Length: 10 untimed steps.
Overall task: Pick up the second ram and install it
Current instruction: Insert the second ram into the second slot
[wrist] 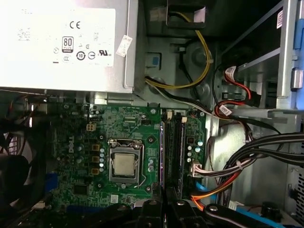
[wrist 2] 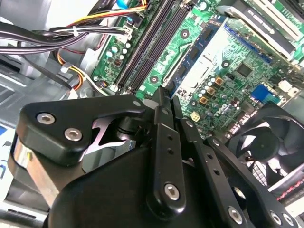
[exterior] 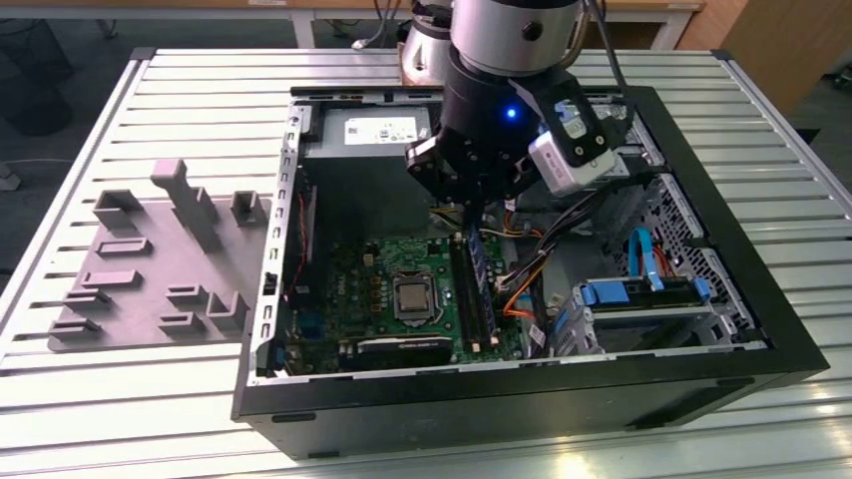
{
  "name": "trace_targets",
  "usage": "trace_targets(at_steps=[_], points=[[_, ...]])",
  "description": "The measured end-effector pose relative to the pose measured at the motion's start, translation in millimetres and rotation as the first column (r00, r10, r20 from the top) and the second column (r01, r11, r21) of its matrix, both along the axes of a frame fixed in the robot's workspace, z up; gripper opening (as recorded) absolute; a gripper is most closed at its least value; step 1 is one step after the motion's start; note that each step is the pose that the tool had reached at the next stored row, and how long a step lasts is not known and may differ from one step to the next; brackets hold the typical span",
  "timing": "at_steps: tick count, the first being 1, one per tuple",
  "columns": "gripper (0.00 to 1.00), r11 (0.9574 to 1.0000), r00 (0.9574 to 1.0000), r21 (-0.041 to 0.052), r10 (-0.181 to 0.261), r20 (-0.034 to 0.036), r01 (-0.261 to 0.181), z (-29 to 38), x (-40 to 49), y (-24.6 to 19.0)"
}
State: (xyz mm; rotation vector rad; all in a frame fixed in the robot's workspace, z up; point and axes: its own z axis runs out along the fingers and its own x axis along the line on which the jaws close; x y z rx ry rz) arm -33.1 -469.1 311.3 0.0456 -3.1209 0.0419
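Note:
My gripper [exterior: 473, 215] hangs inside the open PC case [exterior: 745, 339], just above the far end of the memory slots [exterior: 473, 289]. Its two black fingers [wrist 2: 161, 109] stand nearly together, with something thin between them, most likely the ram stick. In both wrist views a thin dark-blue ram stick [wrist 2: 190, 59] [wrist: 162, 152] hangs on edge above the board near the CPU socket [wrist: 124, 164]. I cannot tell whether it is the second ram. The black slots [wrist: 176, 152] beside it run straight out from my fingertips [wrist: 151, 209].
The grey power supply [wrist: 61, 45] fills the case's far end. Bundles of black, yellow, red and orange cables [wrist: 247, 156] crowd the side of the slots. A drive cage with blue brackets [exterior: 645, 294] is at the exterior view's right. A grey holder block [exterior: 167, 269] lies outside the case, at that view's left.

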Motion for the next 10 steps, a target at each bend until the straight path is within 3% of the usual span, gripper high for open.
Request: trace_targets(at_steps=[6,10], points=[[0.14,0.9997,0.9997,0.0000,-0.024,0.0000,0.024,-10.5,0.0,0.0],[0.14,0.9997,0.9997,0.0001,-0.025,0.0000,0.025,-11.3,0.0,0.0]])
